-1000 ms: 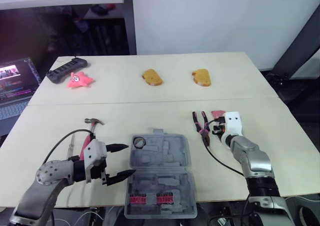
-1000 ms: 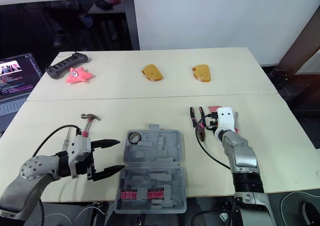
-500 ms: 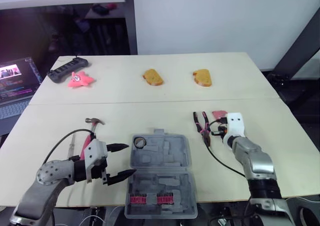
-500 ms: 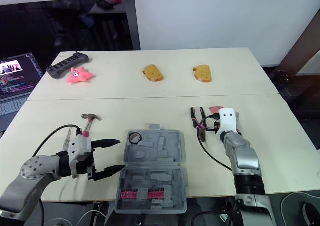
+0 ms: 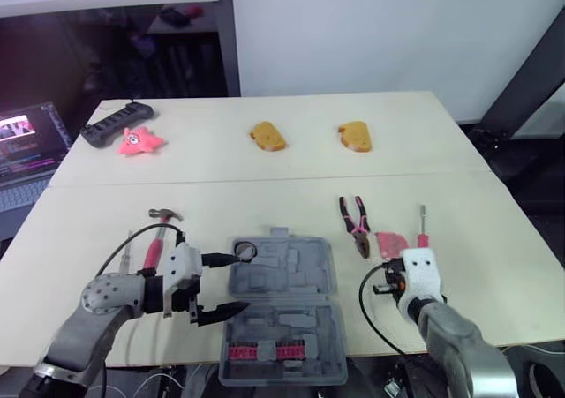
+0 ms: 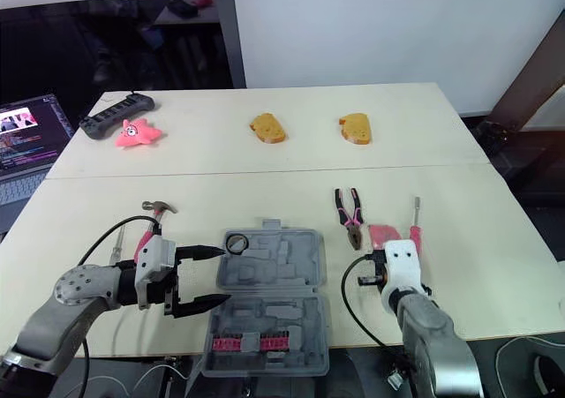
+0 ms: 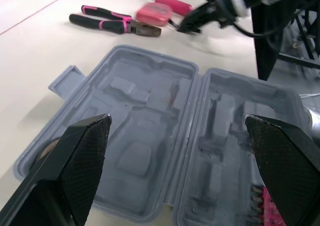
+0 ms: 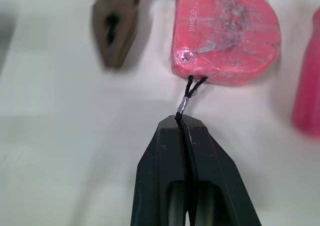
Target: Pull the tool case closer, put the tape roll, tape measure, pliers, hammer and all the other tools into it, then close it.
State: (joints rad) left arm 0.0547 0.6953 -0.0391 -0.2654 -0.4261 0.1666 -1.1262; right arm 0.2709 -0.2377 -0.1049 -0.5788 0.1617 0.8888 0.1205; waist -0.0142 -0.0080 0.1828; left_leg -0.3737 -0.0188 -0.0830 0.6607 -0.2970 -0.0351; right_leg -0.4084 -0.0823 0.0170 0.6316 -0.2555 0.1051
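Lower right: right gripper [image 8: 181, 122] pinches the cord [image 8: 189, 93] of the tape measure [image 8: 225, 33] just above; tool case [image 5: 282, 301] lies leftward, left gripper [image 5: 238, 282] gaping.

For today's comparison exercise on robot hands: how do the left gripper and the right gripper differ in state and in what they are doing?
The left gripper is open, fingers spread wide; the right gripper is shut. The left gripper holds nothing and points at the open tool case; the right gripper pinches the black cord of the pink tape measure. Both have two black fingers.
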